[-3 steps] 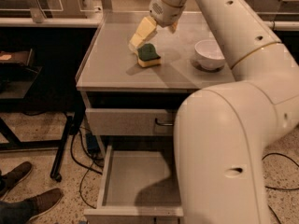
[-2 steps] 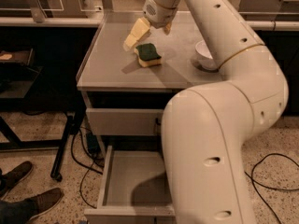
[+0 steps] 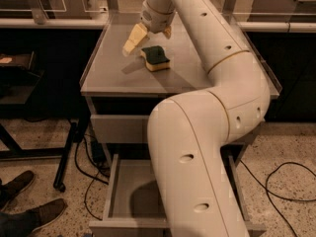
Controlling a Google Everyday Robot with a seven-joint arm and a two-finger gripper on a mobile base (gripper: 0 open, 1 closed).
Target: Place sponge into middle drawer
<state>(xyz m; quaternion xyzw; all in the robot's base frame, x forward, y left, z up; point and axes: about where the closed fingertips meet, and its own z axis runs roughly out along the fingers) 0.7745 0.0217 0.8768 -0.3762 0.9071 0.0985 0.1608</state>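
The claw (image 3: pixel 148 41) hangs over the back of the desk (image 3: pixel 108 75) with its pale fingers (image 3: pixel 133 38) spread wide and nothing between them. The sponge (image 3: pixel 156 58) lies flat on the desk just in front of the claw, green scrub side up and yellow foam underneath, turned a little askew to the desk edge.

First risk: the sponge looks to sit ahead of the fingers rather than between them. If the claw closes from here, it probably catches one corner or only air.

Second risk: foam is soft. A shallow pinch on the wavy sides could let it squirt out or spin, and a finger pressing down on top would only shove it along the smooth desk.

Then there is the carry. The middle drawer (image 3: pixel 129 191) stands open far below, its grey bottom bare. The closed drawer front (image 3: pixel 118 128) sits between desk and drawer, and the robot's own arm (image 3: pixel 212 132) hides the right half of the opening. If the claw lets go too early or too near the desk edge, the sponge may bounce off the drawer's low wall and land on the floor among the cables (image 3: pixel 91 177). A fast swing down could also clip the desk lip.
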